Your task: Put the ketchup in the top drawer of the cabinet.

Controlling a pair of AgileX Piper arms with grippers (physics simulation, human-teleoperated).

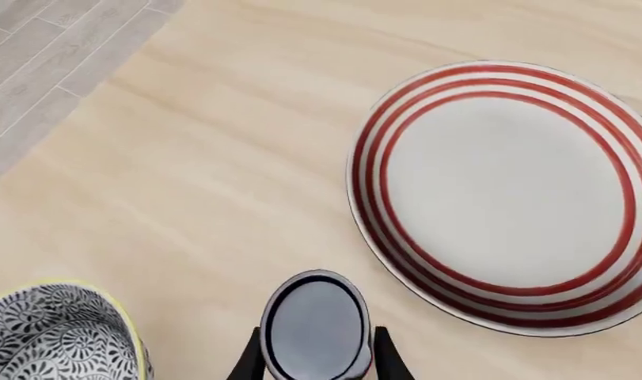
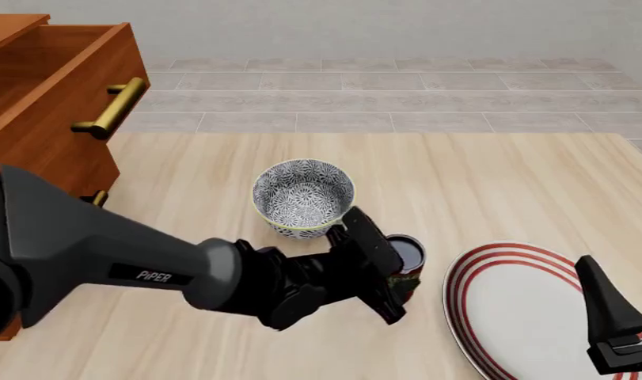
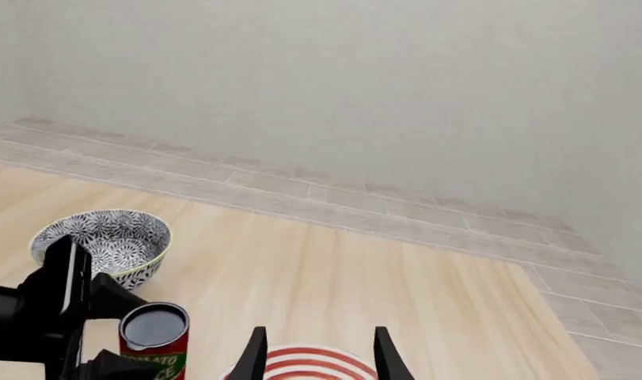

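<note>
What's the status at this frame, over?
Left gripper straddling ketchup, grip unconfirmed. Right gripper open, idle above plate. Top drawer open. Bowl beside can.

One ketchup can is standing on the table — just beside the bowl, of which there is also only one. One red-ringed plate is lying beyond the can from the bowl. One cabinet is showing, well apart from the bowl, with one top drawer standing open and two brass handles in sight. Two arms are working here — the left gripper and the right gripper, one each.
</note>
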